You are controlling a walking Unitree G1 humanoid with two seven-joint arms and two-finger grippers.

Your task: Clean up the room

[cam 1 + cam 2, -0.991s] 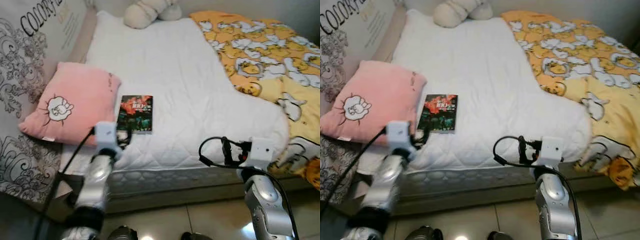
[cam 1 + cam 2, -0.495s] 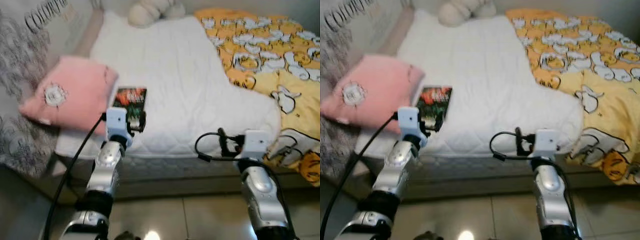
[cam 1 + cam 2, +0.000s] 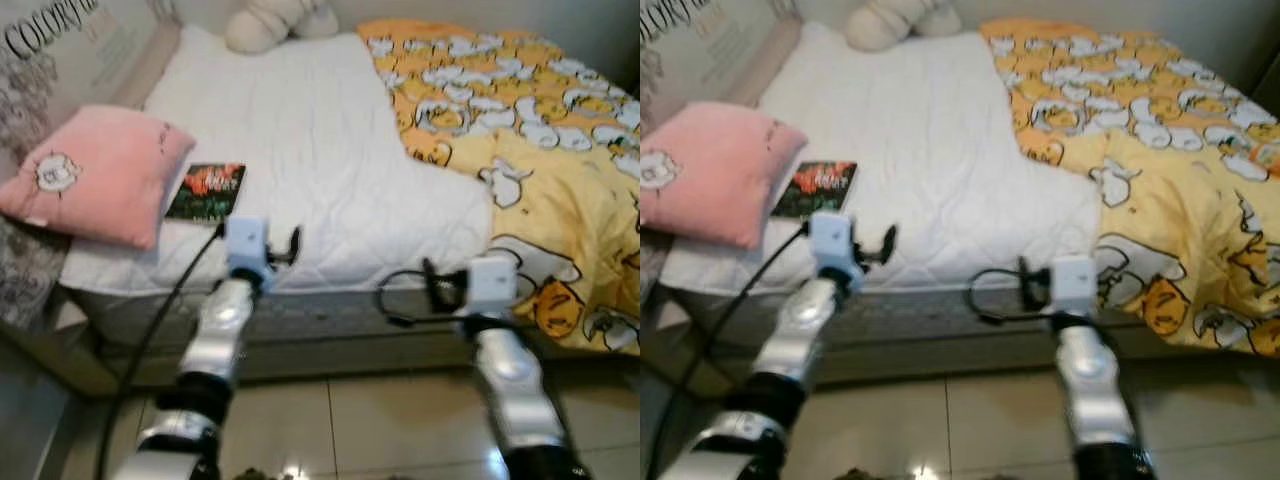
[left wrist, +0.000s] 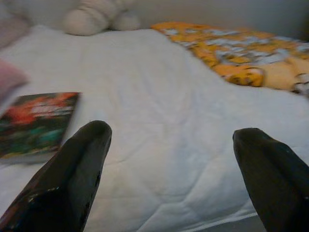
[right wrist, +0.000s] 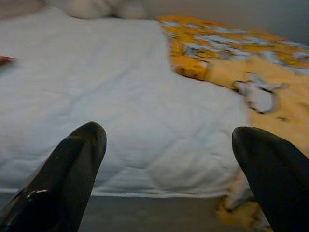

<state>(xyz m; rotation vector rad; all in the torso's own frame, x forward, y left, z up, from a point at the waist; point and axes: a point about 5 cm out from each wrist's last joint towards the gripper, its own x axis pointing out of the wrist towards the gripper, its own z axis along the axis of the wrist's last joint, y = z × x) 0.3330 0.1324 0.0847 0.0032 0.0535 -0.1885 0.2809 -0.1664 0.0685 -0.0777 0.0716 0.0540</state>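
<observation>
Bed point(image 3: 300, 150): white quilted mattress cover, surface exposed across the middle. Pink pillow point(image 3: 95, 170) lies at the robot's left edge. Book point(image 3: 206, 191) lies flat just beside the pillow, dark cover, title illegible. Yellow patterned blanket point(image 3: 510, 130) covers the right portion and hangs over the front edge. Cream soft toy point(image 3: 265, 22), possibly a plush animal, sits at the far end.

a bed point(image 3: 300, 150) with a white quilted cover stands on a glossy tiled floor point(image 3: 380, 420) (patterned headboard point(image 3: 60, 50) beside it).
</observation>
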